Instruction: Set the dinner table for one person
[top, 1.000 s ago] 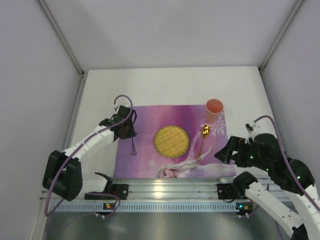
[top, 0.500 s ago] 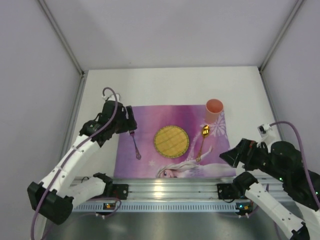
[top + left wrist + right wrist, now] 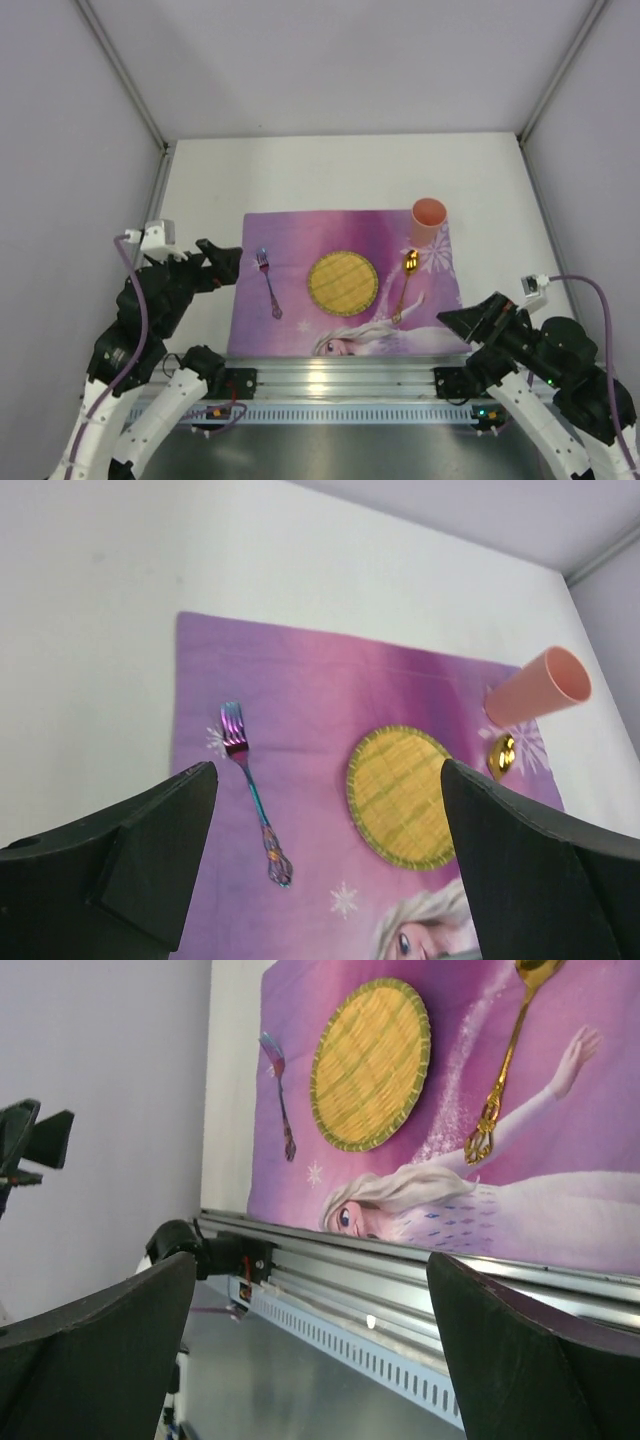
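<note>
The white dinner table point(image 3: 330, 170) carries a purple princess placemat point(image 3: 300, 228). On the mat a round yellow woven plate point(image 3: 342, 282) sits in the middle. An iridescent fork point(image 3: 269, 283) lies left of it, a gold spoon point(image 3: 405, 285) right of it, and a pink cup point(image 3: 429, 216) stands at the far right corner. My left gripper point(image 3: 225, 265) hovers open and empty off the mat's left edge, and its wrist view looks down on the fork point(image 3: 254, 790) and plate point(image 3: 400, 793). My right gripper point(image 3: 468, 324) is open and empty above the mat's near right corner.
A silver aluminium rail point(image 3: 340, 375) runs along the table's near edge, seen close in the right wrist view as the rail point(image 3: 420, 1280). Grey enclosure walls stand on the left, right and far sides. Bare white tabletop lies beyond the placemat.
My left gripper has opened, let go of the fork and risen, shifting a little to the left. The fork now lies on the mat. My right gripper has stayed about where it was.
</note>
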`<state>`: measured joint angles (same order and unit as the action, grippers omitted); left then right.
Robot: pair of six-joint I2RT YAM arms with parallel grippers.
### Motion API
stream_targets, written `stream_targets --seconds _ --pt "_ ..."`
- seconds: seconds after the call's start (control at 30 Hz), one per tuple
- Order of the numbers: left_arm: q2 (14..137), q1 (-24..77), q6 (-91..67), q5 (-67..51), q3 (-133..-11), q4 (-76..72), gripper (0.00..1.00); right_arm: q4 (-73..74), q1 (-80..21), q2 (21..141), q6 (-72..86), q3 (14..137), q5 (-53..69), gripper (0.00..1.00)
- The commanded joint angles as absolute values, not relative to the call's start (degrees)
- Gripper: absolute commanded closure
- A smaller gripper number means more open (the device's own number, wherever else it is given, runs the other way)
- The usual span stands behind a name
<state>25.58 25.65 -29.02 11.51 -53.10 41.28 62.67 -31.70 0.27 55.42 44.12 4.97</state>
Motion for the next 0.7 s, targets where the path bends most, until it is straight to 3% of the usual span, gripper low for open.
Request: stream_targets --seconds 0.0,0.17,0.67 --pt "22.6 25.8 -25.9 20.3 -50.2 34.8 0.01 64.2 -31.7 -6.9 63.3 43.3 2.0 0.00" --pt "23.7 25.8 -18.0 24.8 -50.2 33.8 0.01 68.2 -31.6 -2.7 62.0 44.0 -6.1 0.00" --pt "28.6 25.8 -10.6 27.8 -42.5 20.6 0.01 52.6 -31.6 20.8 48.2 45.2 -3.7 0.00"
